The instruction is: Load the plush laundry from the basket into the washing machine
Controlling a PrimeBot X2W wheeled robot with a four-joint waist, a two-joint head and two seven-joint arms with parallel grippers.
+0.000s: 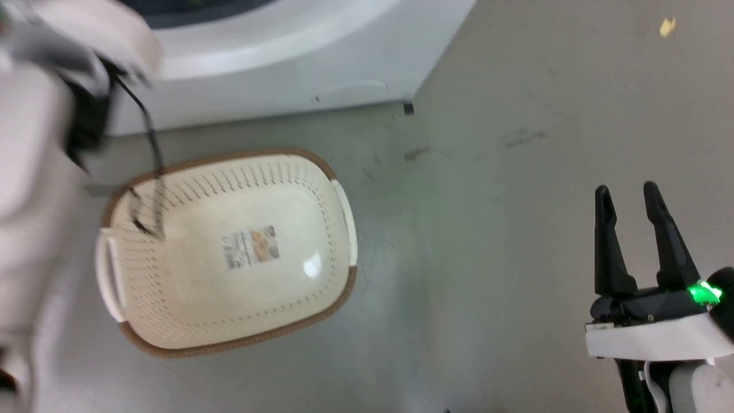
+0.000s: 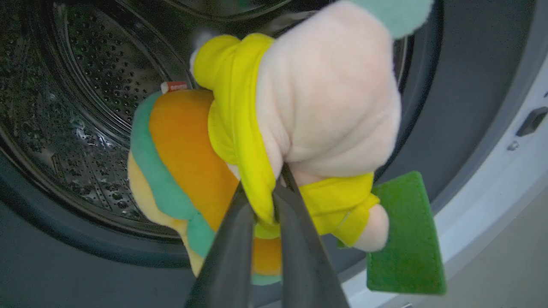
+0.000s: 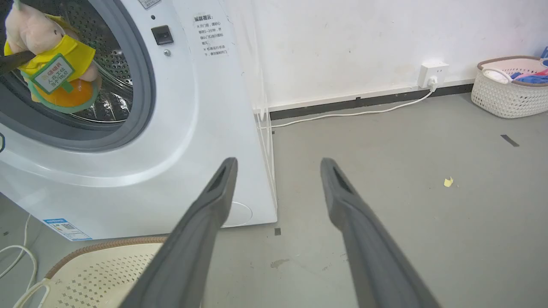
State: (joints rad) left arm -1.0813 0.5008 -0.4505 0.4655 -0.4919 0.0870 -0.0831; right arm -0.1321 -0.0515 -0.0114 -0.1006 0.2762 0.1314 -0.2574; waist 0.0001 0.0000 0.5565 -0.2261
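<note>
At the bottom centre of the left wrist view, the left gripper (image 2: 265, 203) is pinching the yellow cloth of the small yellow, peach and orange stuffed toy (image 2: 325, 107). The toy is hanging just past its fingertips, before the shiny perforated drum of the white front-loading washing machine (image 2: 85, 107). At the head view's lower right, the right gripper (image 1: 626, 192) is holding its fingers spread, well apart from the cream perforated plastic basket with a brown rim (image 1: 241, 155).

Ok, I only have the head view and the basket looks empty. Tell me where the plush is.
Observer: The left pincer is shut on the plush laundry, pinching its yellow cloth.
Operator: Say where it hangs.
Observer: At the open mouth of the washing machine, in front of the steel drum, not yet released.
Operator: Report what lies past the right pincer.
Observer: A second basket holding clothes stands by the wall.
</note>
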